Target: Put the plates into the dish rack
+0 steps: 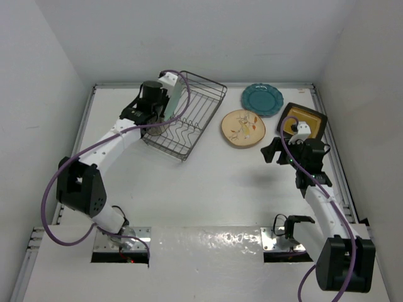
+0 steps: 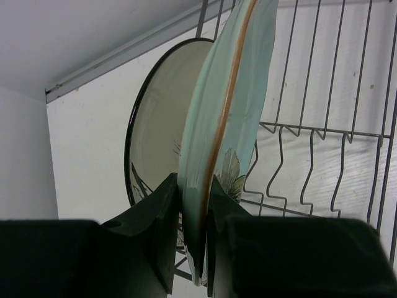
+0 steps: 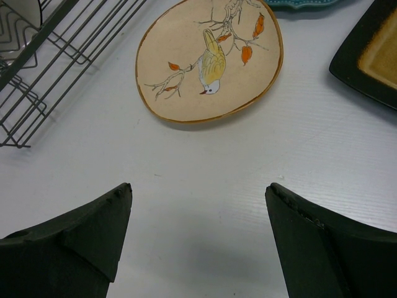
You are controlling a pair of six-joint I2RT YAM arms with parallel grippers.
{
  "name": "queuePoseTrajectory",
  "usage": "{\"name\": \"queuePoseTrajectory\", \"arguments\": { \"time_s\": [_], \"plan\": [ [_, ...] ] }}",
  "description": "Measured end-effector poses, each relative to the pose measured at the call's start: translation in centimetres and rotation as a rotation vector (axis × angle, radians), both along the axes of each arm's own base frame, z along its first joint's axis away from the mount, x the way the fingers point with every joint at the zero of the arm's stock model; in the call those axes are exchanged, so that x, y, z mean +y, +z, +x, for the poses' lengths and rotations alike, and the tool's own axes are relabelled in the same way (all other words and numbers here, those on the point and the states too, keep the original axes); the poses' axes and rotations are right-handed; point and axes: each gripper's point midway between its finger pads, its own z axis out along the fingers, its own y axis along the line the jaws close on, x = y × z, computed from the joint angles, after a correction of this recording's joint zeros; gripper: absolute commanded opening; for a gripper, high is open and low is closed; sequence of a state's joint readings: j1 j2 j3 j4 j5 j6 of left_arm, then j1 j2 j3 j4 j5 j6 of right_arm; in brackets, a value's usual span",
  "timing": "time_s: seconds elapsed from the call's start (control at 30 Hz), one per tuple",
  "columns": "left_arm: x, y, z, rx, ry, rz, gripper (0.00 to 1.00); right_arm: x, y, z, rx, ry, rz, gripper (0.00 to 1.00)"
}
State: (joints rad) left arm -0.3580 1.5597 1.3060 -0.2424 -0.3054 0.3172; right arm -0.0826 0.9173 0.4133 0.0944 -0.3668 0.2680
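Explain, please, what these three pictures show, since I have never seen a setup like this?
Two white robot arms stand at the near edge of a white table. One picture looks down from above; the other two come from a camera on each wrist. The left end effector is shut on an aqua plate, holding it on edge in the wire dish rack, beside a dark-rimmed plate already standing there. The right end effector is open and empty above the table. Three plates still lie flat: a cream plate with a painted bird, a teal plate and a square amber plate.
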Motion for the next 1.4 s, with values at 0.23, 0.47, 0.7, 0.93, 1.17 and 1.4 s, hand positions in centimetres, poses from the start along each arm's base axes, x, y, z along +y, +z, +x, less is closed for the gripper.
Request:
{"name": "queuePoseTrajectory", "arguments": {
  "time_s": [0.23,0.47,0.7,0.93,1.17,1.4],
  "plan": [
    [0.3,0.3,0.3,-0.02,0.012,0.016,0.0,0.0,-0.1,0.0,0.002,0.002,-0.002,0.87],
    [1.3,1.0,-0.2,-0.038,0.063,0.002,0.0,0.0,-0.6,0.0,0.02,0.002,-0.001,0.87],
    [1.2,0.3,-0.6,-0.025,0.056,-0.004,0.0,0.1,-0.6,0.0,0.021,0.007,0.0,0.87],
    [1.5,-1.2,-0.1,-0.014,0.077,0.013,0.0,0.2,-0.6,-0.1,0.02,0.016,0.002,0.87],
    [0.9,-4.9,0.2,0.064,0.039,-0.042,0.0,0.4,-0.5,-0.1,0.019,0.029,0.008,0.87],
    [2.1,-7.8,1.0,0.136,0.049,-0.134,0.0,0.5,-0.5,-0.2,0.019,0.03,0.009,0.87]
  ]
}}
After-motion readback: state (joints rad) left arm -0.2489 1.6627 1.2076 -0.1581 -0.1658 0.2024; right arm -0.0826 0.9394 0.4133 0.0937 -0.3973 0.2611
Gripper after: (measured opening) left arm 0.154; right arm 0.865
